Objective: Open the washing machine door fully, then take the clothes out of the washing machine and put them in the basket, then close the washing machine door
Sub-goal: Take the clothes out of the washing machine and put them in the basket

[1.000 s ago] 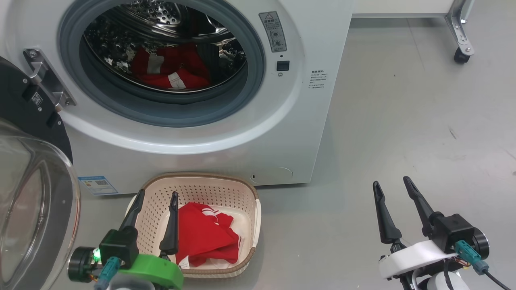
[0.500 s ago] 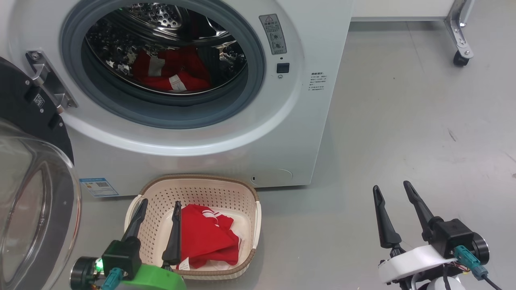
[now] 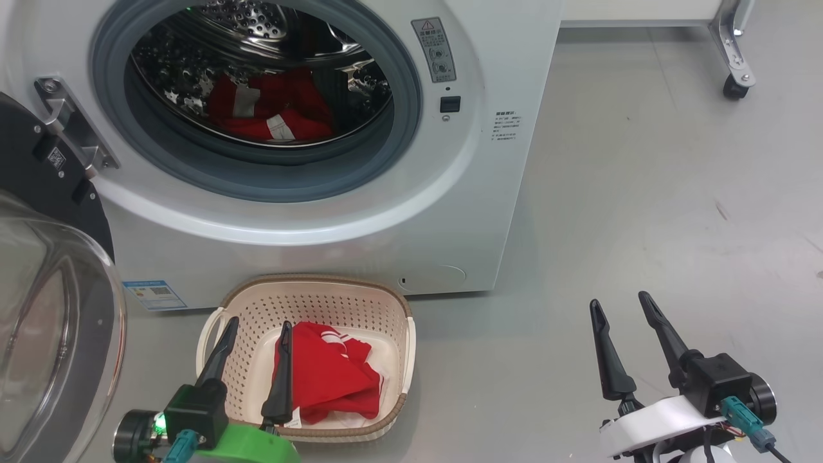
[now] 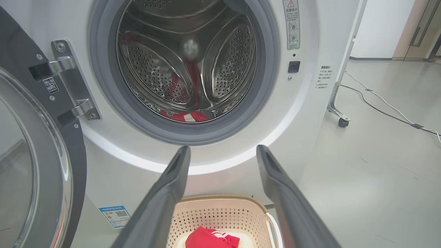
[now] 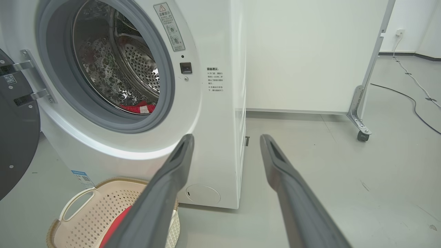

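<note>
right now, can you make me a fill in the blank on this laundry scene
1. The washing machine door stands ____.
2. The clothes in the basket are ____ with white stripes.
3. The left gripper and right gripper both hold ____.
Missing words: open; red; nothing.

Door (image 3: 58,308) open wide — red clothes (image 3: 328,376) in basket (image 3: 321,284), more red fabric (image 3: 270,106) in washing machine (image 3: 450,212).

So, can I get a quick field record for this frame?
door: open, swung left
drum: red cloth inside
basket: on floor before washer, holds clothes
left gripper: open, empty, over basket
right gripper: open, empty, over floor
remaining: empty drum, close door
</note>
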Controlling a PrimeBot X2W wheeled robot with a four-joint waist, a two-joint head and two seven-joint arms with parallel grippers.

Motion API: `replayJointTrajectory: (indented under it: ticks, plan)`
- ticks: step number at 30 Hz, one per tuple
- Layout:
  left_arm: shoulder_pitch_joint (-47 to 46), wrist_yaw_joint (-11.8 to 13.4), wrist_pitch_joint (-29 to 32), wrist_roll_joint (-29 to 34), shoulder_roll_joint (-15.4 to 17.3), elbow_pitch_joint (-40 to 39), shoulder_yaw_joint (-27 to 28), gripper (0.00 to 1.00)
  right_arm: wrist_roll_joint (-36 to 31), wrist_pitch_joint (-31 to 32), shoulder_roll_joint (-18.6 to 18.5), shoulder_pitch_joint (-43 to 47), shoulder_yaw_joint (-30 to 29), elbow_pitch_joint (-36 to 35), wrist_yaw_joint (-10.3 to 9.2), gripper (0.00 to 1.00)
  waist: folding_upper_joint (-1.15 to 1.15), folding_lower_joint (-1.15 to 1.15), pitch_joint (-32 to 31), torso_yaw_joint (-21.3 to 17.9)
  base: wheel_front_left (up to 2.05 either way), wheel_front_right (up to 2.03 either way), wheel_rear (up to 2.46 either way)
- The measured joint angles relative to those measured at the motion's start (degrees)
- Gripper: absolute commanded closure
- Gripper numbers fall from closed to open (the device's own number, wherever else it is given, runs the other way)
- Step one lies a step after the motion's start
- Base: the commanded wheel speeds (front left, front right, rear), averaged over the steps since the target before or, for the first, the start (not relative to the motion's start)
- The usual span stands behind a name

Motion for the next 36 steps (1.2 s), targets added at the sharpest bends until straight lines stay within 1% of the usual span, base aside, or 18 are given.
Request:
replayJointTrajectory:
  ticks: [9,17,20,23,30,33,36]
  plan:
    - [-0.01,0.46,0.59,0.42,0.04,-1.52,-0.12,0.00,0.00,0.00,0.00,-0.02,0.63,-1.13,0.00,0.00,0.00,0.00,2.13,-0.20,0.00,0.00,0.00]
    - [-0.92,0.52,2.25,0.47,0.04,-1.88,-0.63,0.00,0.00,0.00,0.00,-0.17,1.53,-2.24,0.11,0.00,0.00,0.00,5.62,-0.49,0.00,0.00,0.00]
    - [-2.89,0.63,2.77,0.48,0.04,-1.90,-0.66,0.00,-0.01,0.00,-0.01,-0.81,2.23,-2.75,0.19,0.00,0.00,0.00,7.41,-0.62,0.00,0.00,0.00]
    - [-5.43,0.69,3.33,0.47,0.04,-1.77,-0.55,0.00,-0.25,0.00,-0.01,-2.32,2.71,-3.53,0.67,0.00,0.00,0.00,9.41,-0.84,0.00,0.00,0.00]
    - [-12.45,0.66,5.98,0.14,-0.01,1.14,-0.04,0.00,-0.34,0.00,-0.08,-5.33,3.44,-4.85,0.68,0.00,0.00,0.00,14.58,-1.76,0.00,0.00,0.00]
    - [-16.11,0.36,7.60,-0.75,-0.04,2.66,0.53,0.00,-0.31,0.00,-0.08,-6.65,4.16,-5.19,0.70,0.00,0.00,0.00,16.88,-2.32,0.00,0.00,0.00]
    - [-19.95,-0.62,9.98,-2.07,-0.03,4.14,1.31,0.00,0.30,0.00,-0.09,-8.08,4.61,-5.58,0.73,0.00,0.00,0.00,19.20,-3.01,0.00,0.00,0.00]
